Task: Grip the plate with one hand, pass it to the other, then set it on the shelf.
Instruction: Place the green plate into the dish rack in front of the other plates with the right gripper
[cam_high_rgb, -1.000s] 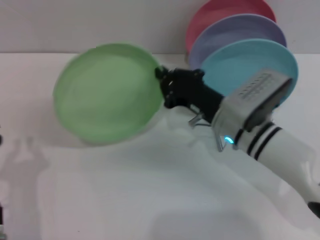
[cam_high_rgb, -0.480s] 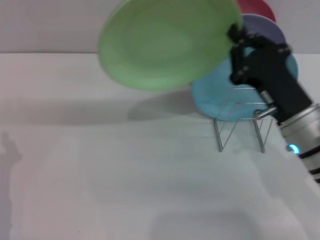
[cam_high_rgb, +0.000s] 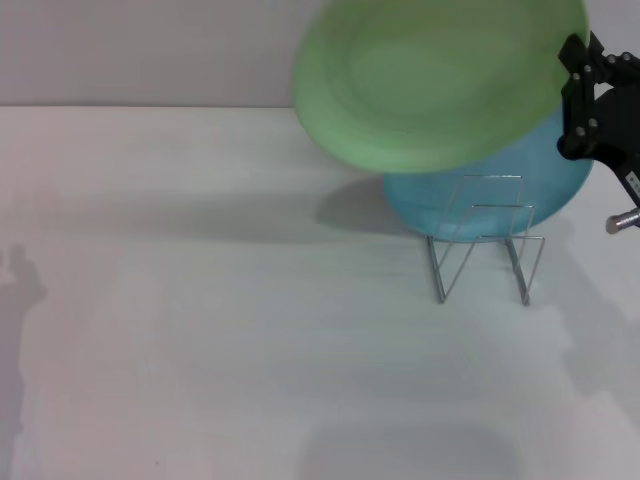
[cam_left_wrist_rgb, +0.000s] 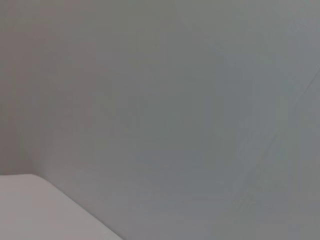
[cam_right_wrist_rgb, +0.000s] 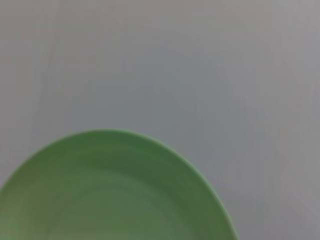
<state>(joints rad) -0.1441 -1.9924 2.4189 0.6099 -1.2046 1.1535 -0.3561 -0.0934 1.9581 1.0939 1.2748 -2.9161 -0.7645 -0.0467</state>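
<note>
My left arm shows in no view; its wrist camera sees only blank grey surface and a pale corner, so I cannot tell how those jaws stand.

The plate (cam_high_rgb: 440, 80) hangs high above the bench (cam_high_rgb: 200, 350), tilted, its face toward my head camera, held by one edge at my right gripper (cam_high_rgb: 578, 95), whose jaws are clamped on its rim. Held that far out (a rim hold on a wide disc), I judge it could swing or slip if I stop sharply.

Below it, the rack (cam_high_rgb: 485, 240) has a blue plate (cam_high_rgb: 480, 200) leaning in it. Coming down carelessly, I might strike that plate or a wire loop and tip the rack.

The green plate hides the rack's back slots. My right arm is cut off at the frame edge.
</note>
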